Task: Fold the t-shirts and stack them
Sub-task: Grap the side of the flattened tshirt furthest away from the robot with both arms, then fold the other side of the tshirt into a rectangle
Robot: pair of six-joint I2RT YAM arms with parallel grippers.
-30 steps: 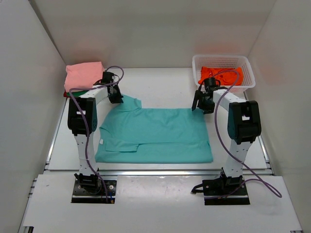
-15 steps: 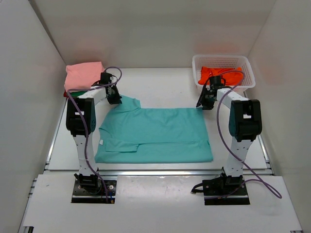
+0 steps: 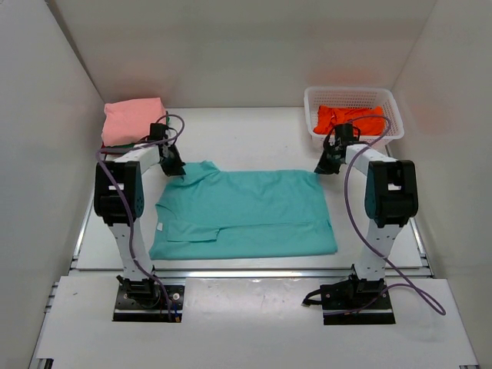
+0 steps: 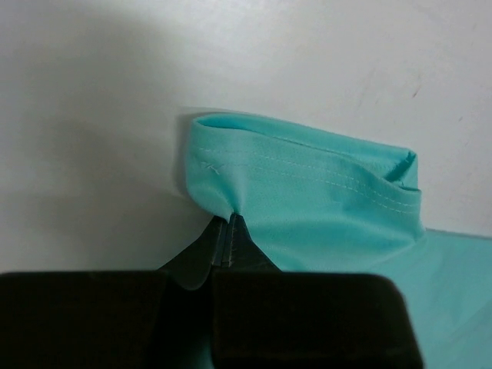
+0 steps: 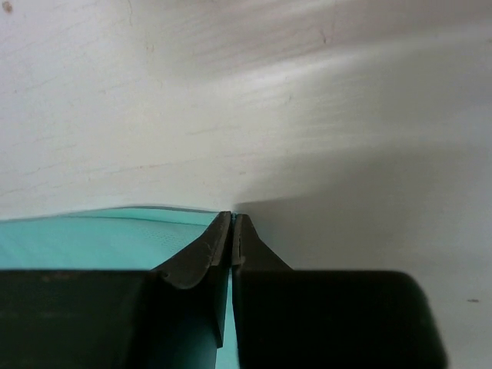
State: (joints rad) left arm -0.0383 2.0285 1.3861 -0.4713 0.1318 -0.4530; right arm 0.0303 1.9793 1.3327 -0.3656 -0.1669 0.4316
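White table (image 3: 254, 131), white walls (image 3: 231, 46). Spread flat, teal t-shirt (image 3: 246, 215); my left gripper (image 4: 229, 220) and right gripper (image 5: 232, 221) clamped on its far corners.

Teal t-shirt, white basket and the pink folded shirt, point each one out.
teal t-shirt (image 3: 254, 207), top external view, middle of its body.
white basket (image 3: 350, 94), top external view, far wall.
pink folded shirt (image 3: 132, 119), top external view, its top face.

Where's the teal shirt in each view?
Top external: teal shirt lies flat, mid-frame.
Left wrist: teal shirt at centre and right, its folded corner pinched in the left pincer.
Right wrist: teal shirt at lower left, its edge at the shut right pincer.
Shared landmark: white table.
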